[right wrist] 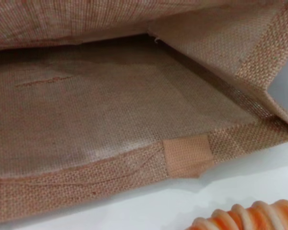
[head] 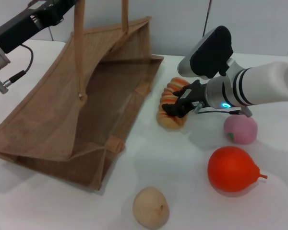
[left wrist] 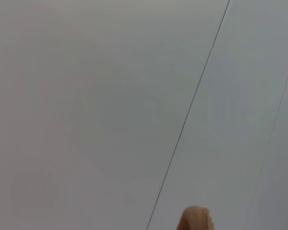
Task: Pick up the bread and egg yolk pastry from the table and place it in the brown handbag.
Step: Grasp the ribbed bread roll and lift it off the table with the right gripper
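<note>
The brown handbag (head: 62,120) lies on its side on the white table with its mouth facing right, and its woven inside (right wrist: 110,105) fills the right wrist view. One handle (head: 79,48) is pulled upward to where my left arm (head: 33,19) reaches in at the top left. The striped orange and cream bread (head: 172,108) lies just outside the bag's mouth. My right gripper (head: 176,103) is closing across its middle, and an end of the bread (right wrist: 249,218) shows in the right wrist view. The egg yolk pastry (head: 151,207) sits alone near the front edge.
A pink ball (head: 240,129) and a red-orange pear-shaped fruit (head: 233,168) sit to the right of the bread, under my right forearm. In the left wrist view there is only a grey wall and a tan tip (left wrist: 194,219).
</note>
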Motion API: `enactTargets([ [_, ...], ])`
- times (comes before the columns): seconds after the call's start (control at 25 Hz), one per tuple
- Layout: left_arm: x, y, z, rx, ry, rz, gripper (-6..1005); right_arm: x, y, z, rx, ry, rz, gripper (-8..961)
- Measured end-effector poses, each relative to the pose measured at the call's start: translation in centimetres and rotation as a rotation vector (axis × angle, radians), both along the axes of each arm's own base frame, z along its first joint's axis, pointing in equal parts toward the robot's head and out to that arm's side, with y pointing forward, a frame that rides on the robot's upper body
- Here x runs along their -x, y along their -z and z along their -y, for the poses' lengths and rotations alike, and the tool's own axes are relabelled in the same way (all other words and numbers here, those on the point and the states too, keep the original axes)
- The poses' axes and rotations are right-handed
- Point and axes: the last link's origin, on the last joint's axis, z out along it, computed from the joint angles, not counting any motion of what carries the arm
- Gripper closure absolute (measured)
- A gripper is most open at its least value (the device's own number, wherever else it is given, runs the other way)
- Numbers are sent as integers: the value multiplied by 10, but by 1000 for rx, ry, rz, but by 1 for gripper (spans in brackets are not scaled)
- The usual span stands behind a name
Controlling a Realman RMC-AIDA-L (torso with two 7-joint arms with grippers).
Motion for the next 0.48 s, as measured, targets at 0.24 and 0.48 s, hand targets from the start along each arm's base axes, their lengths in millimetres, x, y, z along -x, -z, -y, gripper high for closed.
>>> enactTargets([
  [0.24,1,0,1,3,-2,-2,901,5,-3,-2,16,-3,-49,485],
  [0.48,0,0,1,7,1,-3,901,3,-11,-6,9,4,-89,501],
])
